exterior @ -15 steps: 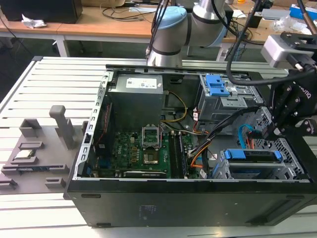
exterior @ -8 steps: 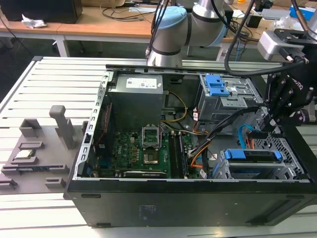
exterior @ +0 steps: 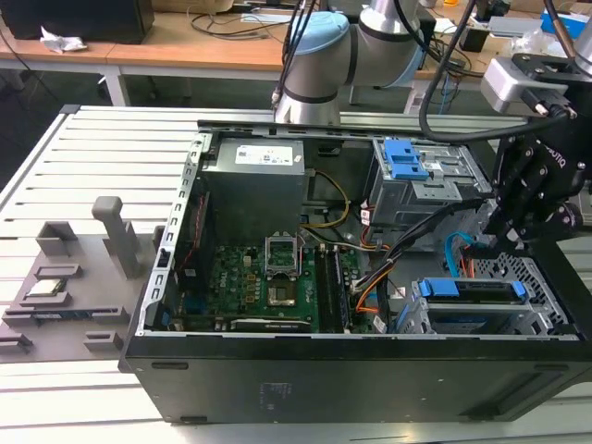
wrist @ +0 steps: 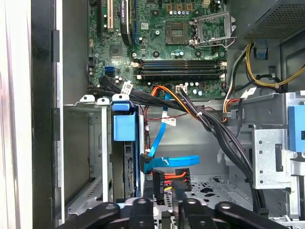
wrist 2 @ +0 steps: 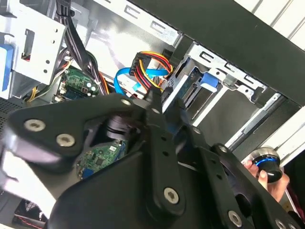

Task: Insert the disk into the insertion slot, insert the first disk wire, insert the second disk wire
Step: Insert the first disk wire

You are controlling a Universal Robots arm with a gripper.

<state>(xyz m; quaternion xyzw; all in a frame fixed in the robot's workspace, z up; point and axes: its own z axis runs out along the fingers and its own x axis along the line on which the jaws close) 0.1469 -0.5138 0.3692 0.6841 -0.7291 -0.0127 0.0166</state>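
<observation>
The disk [exterior: 472,289], silver in a bright blue carrier [wrist: 124,128], sits in the insertion slot [exterior: 541,277], a perforated metal cage at the case's front corner on the exterior view's right. A blue flat wire [wrist: 169,161] ends in a plug lying against the disk's back edge. My gripper [exterior: 490,239] hangs just behind the cage. It is shut on the black plug [wrist: 167,183] of a disk wire with red, yellow and orange strands [wrist 2: 152,67]. The gripper [wrist 2: 167,102] holds that plug close to the disk's connector edge [wrist 2: 188,83].
A grey drive box with a blue latch [exterior: 407,162] stands behind the cage. A thick black cable bundle [wrist: 209,124] runs past the motherboard [exterior: 277,277]. The power supply [exterior: 254,180] fills the back corner. A hand [wrist 2: 274,179] rests on a round knob outside the case.
</observation>
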